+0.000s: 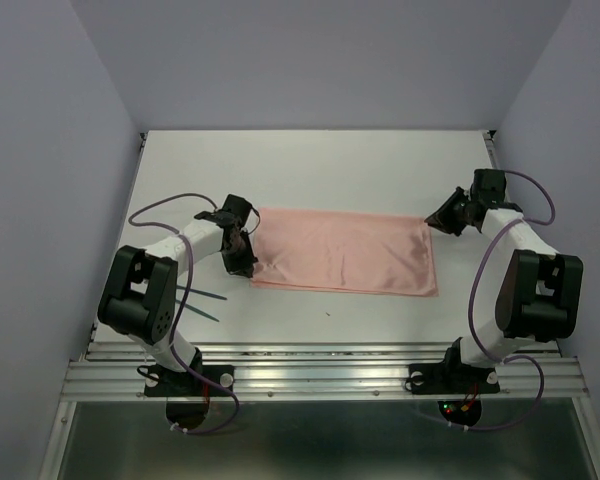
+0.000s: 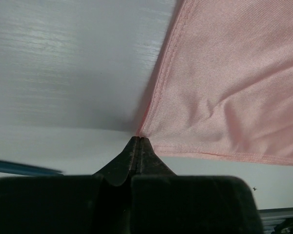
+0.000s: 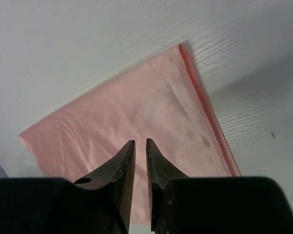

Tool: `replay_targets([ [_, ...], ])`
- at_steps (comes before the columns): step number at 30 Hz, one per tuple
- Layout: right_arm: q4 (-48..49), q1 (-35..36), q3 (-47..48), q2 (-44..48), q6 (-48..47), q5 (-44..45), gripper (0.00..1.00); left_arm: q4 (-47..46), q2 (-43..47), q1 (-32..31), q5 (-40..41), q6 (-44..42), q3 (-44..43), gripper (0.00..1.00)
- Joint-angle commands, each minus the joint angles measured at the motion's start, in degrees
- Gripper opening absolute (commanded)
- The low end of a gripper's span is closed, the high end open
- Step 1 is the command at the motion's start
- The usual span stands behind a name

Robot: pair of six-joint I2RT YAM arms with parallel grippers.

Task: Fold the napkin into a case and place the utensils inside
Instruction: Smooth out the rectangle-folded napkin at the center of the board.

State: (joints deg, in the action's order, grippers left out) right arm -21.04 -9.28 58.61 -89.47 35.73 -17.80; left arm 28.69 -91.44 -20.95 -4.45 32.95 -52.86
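left end effector [image 2: 139,141]: clamped on hemmed corner of fine-ribbed salmon napkin [image 2: 224,83] | right end effector [image 3: 140,143]: narrowly parted

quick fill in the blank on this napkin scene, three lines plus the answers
1. The left gripper is shut on a ____ of the napkin.
2. The right gripper, jaws slightly apart, hangs over the napkin's ____ end.
3. The teal utensils lie on the table nearest the ____ arm.

Missing words: corner; right; left
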Motion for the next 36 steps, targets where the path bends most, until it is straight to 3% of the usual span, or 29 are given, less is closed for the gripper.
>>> replay_targets([
  [1, 0.12, 0.23, -0.69, 2.37, -0.83, 0.05, 0.21, 4.62, 3.11, -0.32, 0.06, -2.27, -4.0, 0.0],
  [7, -0.23, 0.23, -1.22, 2.98, -0.92, 0.66, 0.21, 8.49, 5.13, -0.23, -6.44, -5.79, -5.41, 0.0],
  [11, -0.67, 0.23, -1.74, 3.25, -0.92, 1.37, 0.21, 8.32, 6.45, -0.49, -12.94, -6.14, -2.08, 0.0],
  [14, -1.63, 0.23, -2.44, 3.51, -1.01, 2.94, 0.22, 7.35, 5.93, -0.67, -12.43, -6.14, 2.57, 0.0],
  [19, -6.29, 0.23, -4.29, 4.56, -0.92, 8.56, 0.56, 5.42, 4.25, -0.58, -11.55, -5.97, 4.17, 0.0],
  [30, -14.2, 0.23, -10.53, 6.32, 3.91, 19.99, 0.57, 4.1, 2.67, -0.76, -12.16, -6.14, 4.61, 0.0],
  [36, -15.44, 0.23, -11.32, 7.2, 3.56, 20.88, 0.54, 4.01, 3.11, -1.2, -13.39, -6.75, 4.52, 0.0],
])
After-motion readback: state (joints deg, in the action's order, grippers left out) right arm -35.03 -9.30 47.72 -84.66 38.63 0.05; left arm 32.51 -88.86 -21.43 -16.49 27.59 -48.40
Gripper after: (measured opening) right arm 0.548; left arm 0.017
